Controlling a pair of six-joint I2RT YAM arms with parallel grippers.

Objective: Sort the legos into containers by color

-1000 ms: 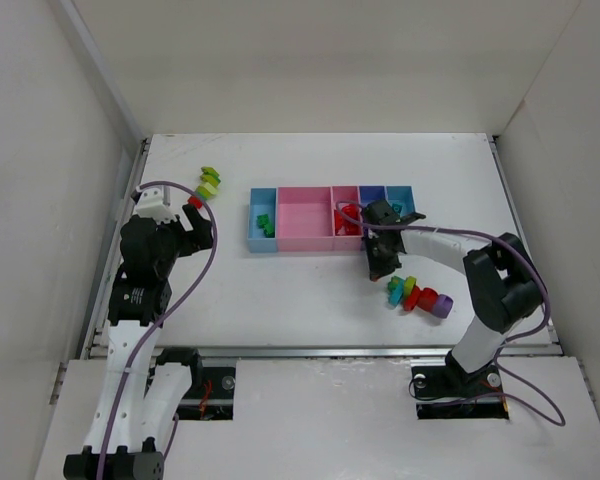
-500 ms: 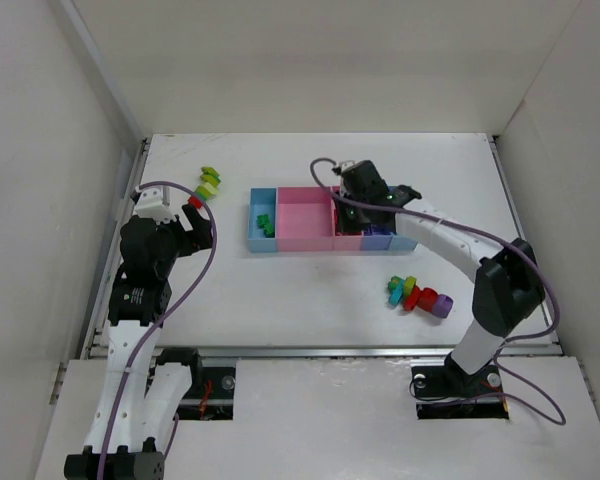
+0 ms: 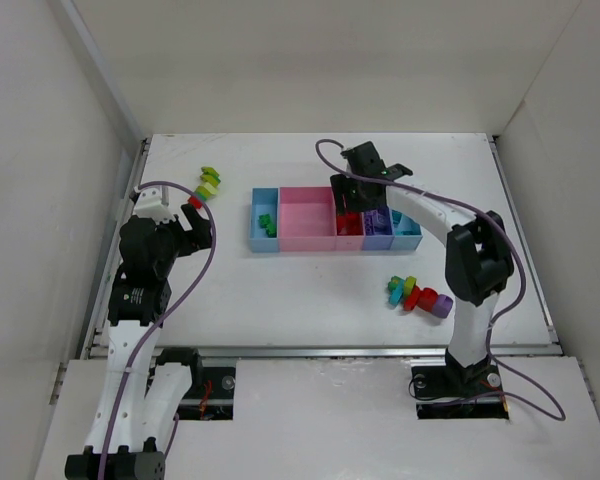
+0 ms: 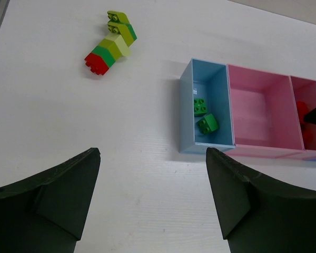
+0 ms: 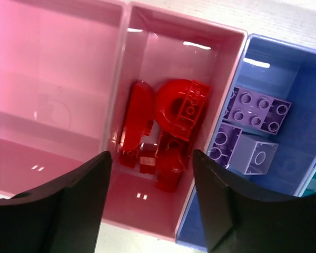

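Note:
The containers (image 3: 302,225) form a joined row of trays mid-table. My right gripper (image 3: 348,206) hangs open over the narrow pink tray (image 5: 163,58), nothing between its fingers (image 5: 152,158). Below it lie several red legos (image 5: 171,118). Purple legos (image 5: 250,129) fill the purple-blue tray beside it. Two green legos (image 4: 204,116) lie in the left light blue tray (image 4: 213,79). A chain of yellow-green, green and red legos (image 4: 110,45) lies on the table at the far left (image 3: 206,185). My left gripper (image 4: 152,158) hovers open and empty near it (image 3: 197,218).
A mixed cluster of teal, green, yellow, red and purple legos (image 3: 418,293) lies on the table in front of the trays at the right. The wide pink tray (image 5: 52,79) holds nothing. White walls close in the table on three sides.
My right arm swung from the table near the mixed cluster up over the trays, and its jaws went from shut to open above the narrow pink tray. The left arm stayed still.

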